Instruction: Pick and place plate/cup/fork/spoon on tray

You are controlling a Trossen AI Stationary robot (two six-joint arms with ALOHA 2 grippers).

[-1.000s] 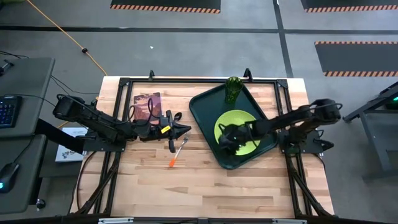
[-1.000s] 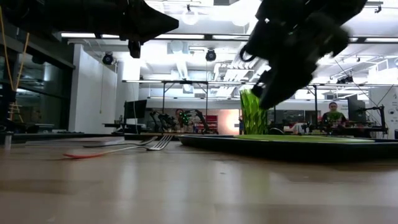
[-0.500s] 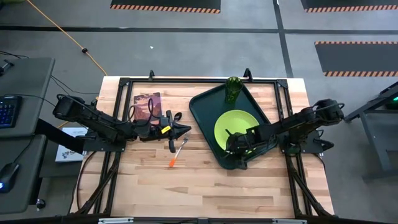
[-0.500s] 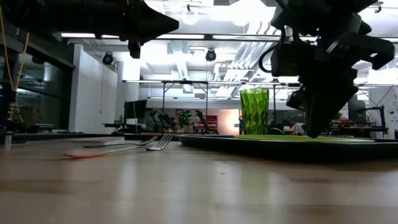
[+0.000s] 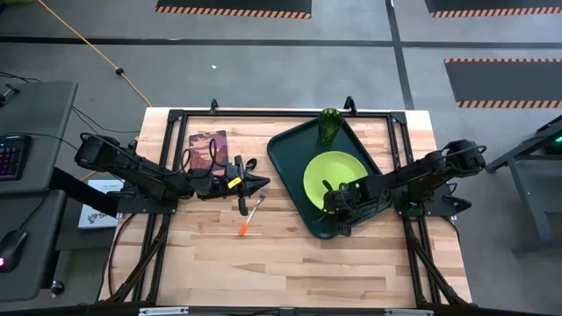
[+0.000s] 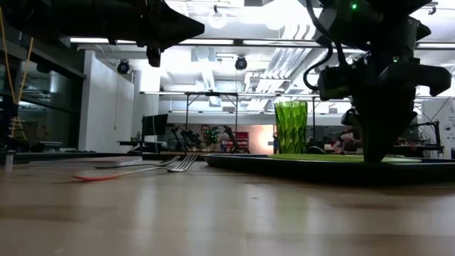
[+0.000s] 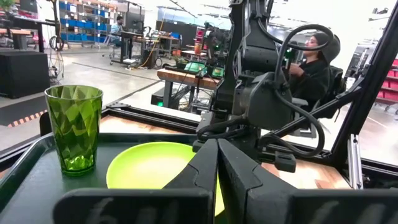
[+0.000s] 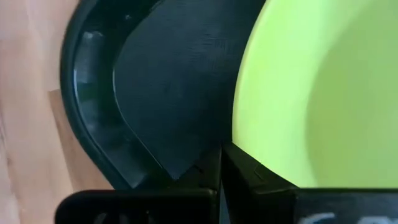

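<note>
The dark-green tray (image 5: 285, 158) lies on the table's right half. On it the lime-green plate (image 5: 338, 171) lies flat, and the green cup (image 5: 329, 127) stands upright in the tray's far corner. The fork (image 5: 249, 218) with its orange handle lies on the wood left of the tray. I cannot pick out the spoon. My right gripper (image 5: 331, 209) is shut and points steeply down at the plate's near-left rim. My left gripper (image 5: 266, 184) is shut, held level above the table left of the tray, with nothing in it. My right gripper has its shut fingertips (image 8: 221, 152) at the plate's near-left rim (image 8: 239, 134), where the rim meets the tray floor (image 8: 161, 81). It comes from above, pointing steeply down. I cannot tell whether the tips touch the plate, which lies flat on the tray.
A small maroon book (image 5: 208, 149) lies on the table's far left, behind my left arm. Bare wood (image 5: 281, 263) runs along the near side. A person (image 7: 311, 62) sits in the room beyond the table.
My right gripper has gone from over the plate's middle toward its near rim, sinking a little. It has tipped from a slant to pointing steeply down and rolled about its own axis, staying shut. More of the plate now shows.
</note>
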